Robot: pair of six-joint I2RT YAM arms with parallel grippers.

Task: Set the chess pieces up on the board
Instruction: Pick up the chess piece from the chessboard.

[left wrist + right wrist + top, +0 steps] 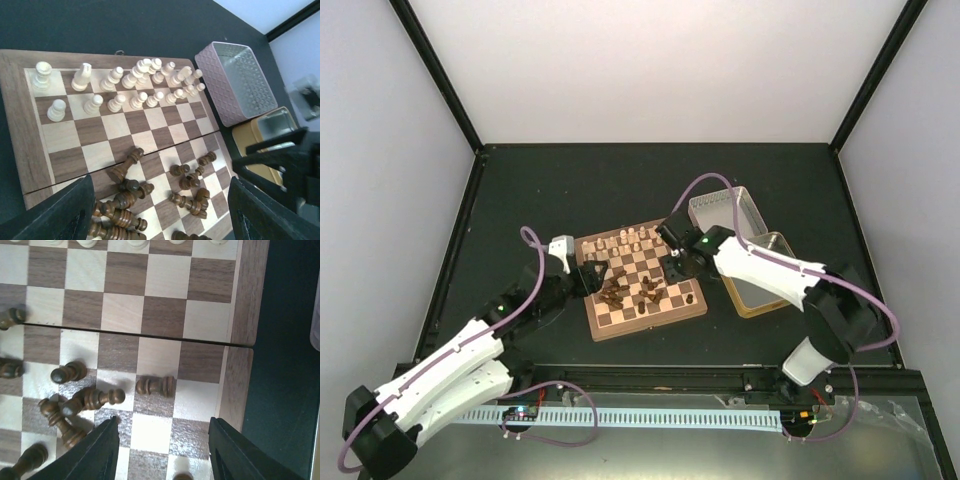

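your left gripper [160, 210] is wide open, nothing in it, over the board [90, 131] w/ dark pieces [131, 186] lying toppled below. right gripper [164, 440] also wide open, empty, by the board's right rim. cream pieces [116, 102] stand in 2 far rows.

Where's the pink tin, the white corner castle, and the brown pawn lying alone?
pink tin [217, 90], left wrist view, on its outer side wall.
cream rook [42, 75], left wrist view, mid-body.
lone dark pawn [155, 386], right wrist view, its middle.
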